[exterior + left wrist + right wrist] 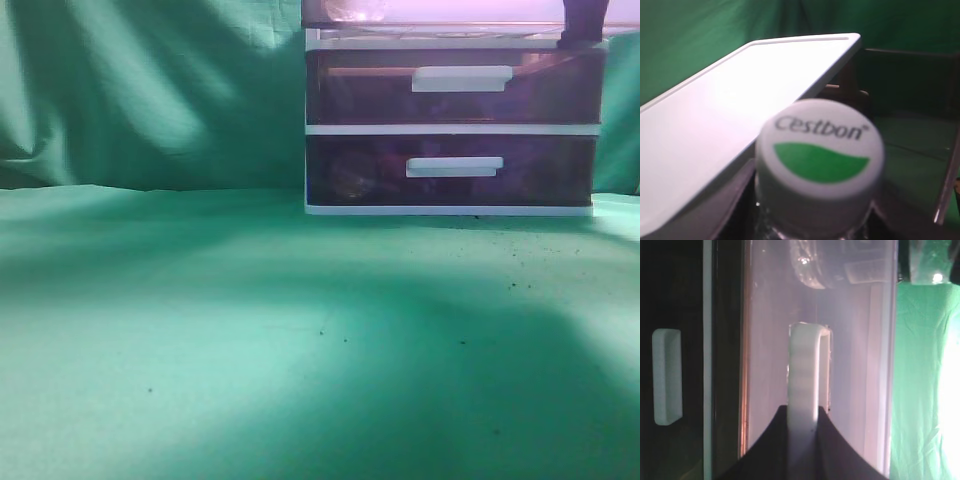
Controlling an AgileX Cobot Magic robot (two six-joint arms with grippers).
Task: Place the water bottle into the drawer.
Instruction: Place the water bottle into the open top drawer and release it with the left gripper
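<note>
water bottle (820,170): one, clear plastic, round white cap printed "cestbon" over a green swoosh; cap fills the left wrist view, blurred, body cut off at the lower edge. it sits just beside the white top panel (740,100) of the drawer unit, above the opened top compartment. left pincer: dark fingers partly visible, blurred, at the lower edge of its own view, closed around the bottle.

drawer (850,365): one, translucent reddish-pink plastic, smooth, with a white bar handle (805,390), ribbed along its edge. in the exterior view only its lower strip (450,15) shows at the top edge, jutting forward of the unit; a clear curved shape shows through its wall, hard to identify.

right pincer (805,440): dark fingers (767,450) clamped on either side of the handle.

darker purple drawers (455,100): two, stacked below, each with a white bar handle, in a white frame.

desk (300,340): green cloth, creased, speckled with dark crumbs.
</note>
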